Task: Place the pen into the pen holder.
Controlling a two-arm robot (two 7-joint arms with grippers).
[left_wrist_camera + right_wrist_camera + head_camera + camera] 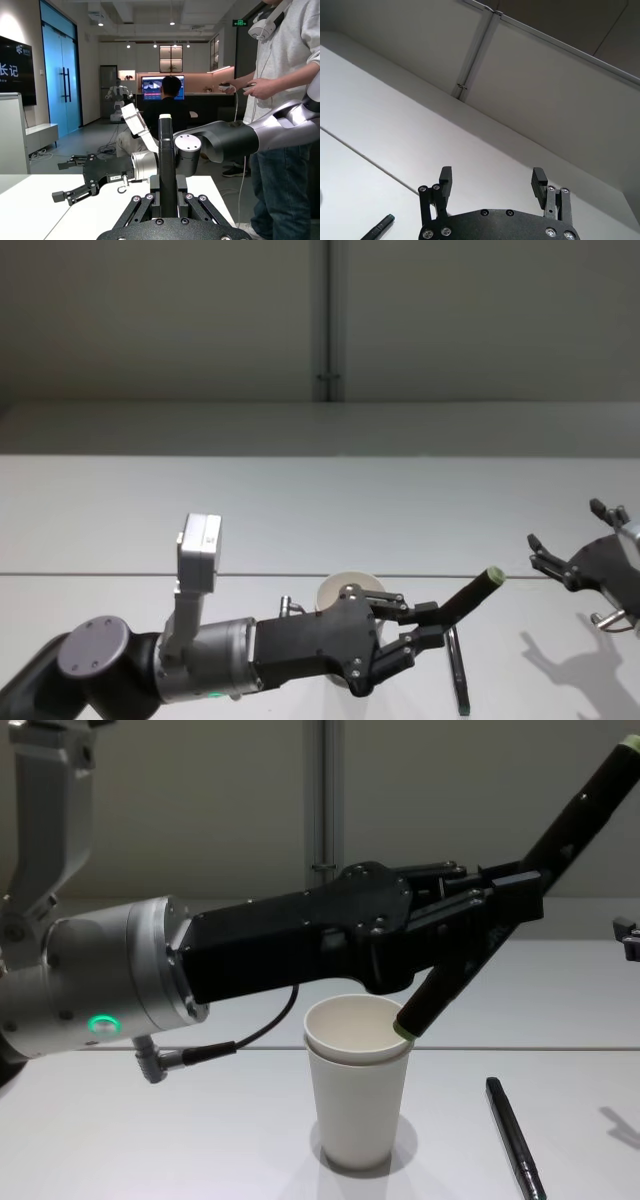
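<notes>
Black left hand (515, 895), black pen (575, 808) with pale green ends in it; below it, off-white pen holder (358, 1105) on white surface (150, 1140).

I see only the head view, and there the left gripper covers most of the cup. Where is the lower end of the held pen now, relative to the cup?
Observer: In the chest view the pen, shut in the left gripper, is tilted. Its lower tip sits at the right side of the rim of the pen holder, not deep inside.
Operator: Does the holder stand upright?
Observer: Yes, upright on the table, and it looks like two cups nested.
Operator: What is the dark stick lower right of the gripper?
Observer: A second pen, lying flat on the table, right of the pen holder and apart from it, towards the open right gripper.
</notes>
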